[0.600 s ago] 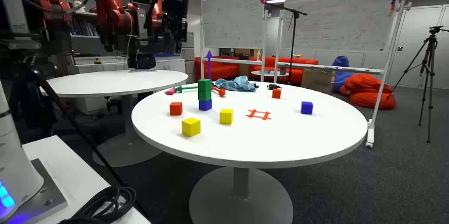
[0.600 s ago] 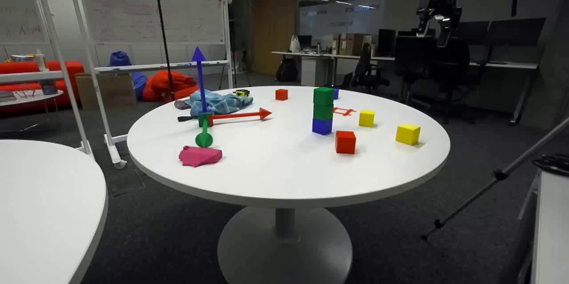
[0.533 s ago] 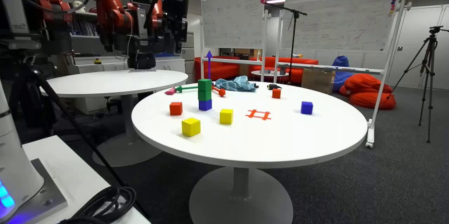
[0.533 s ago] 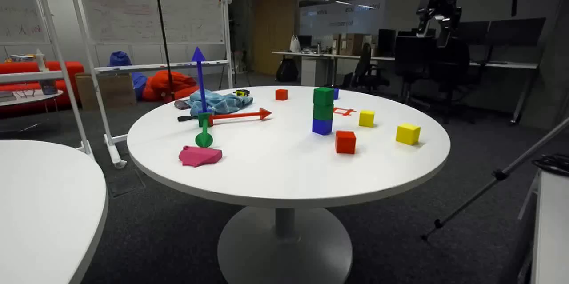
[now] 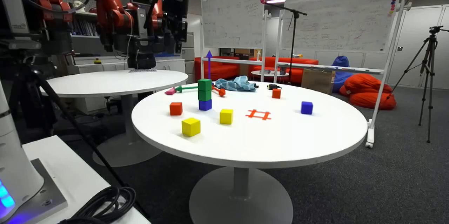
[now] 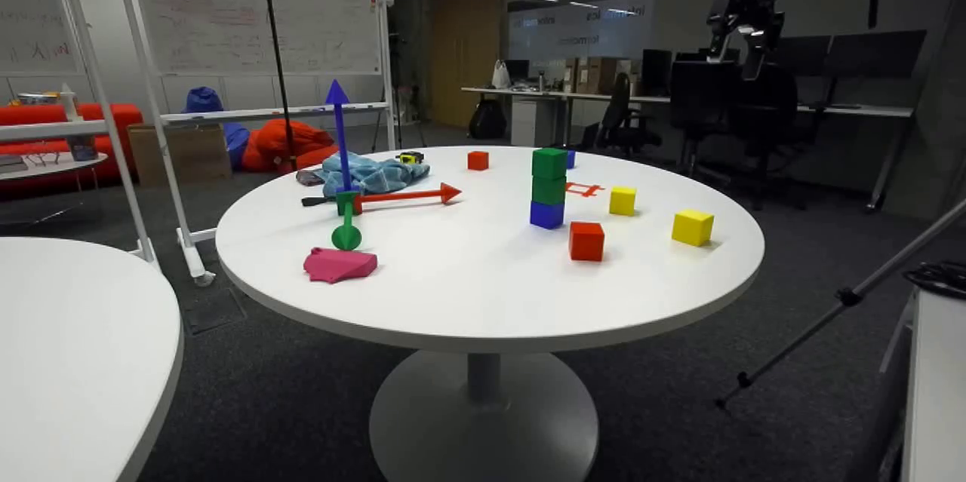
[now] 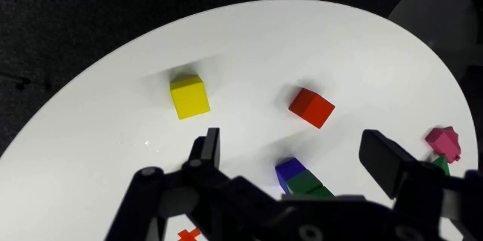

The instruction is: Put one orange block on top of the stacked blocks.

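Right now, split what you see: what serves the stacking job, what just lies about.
For the job:
gripper, open
stacked blocks, two green on blue
either orange block

Lying about:
two yellow cubes
single blue cube
red-orange frame
blue cloth
pink piece
arrow-tipped piece

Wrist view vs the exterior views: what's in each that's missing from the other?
Wrist only: a close, downward look through the open gripper; no extra object I can make out.

Exterior only: the lone blue cube, the farther red-orange cube, the light-blue cloth and the blue arrow.

Shared: the nearer red-orange cube, the stack of two green cubes on a blue one, a yellow cube, the pink piece and the flat red-orange frame, only partly in the wrist view.
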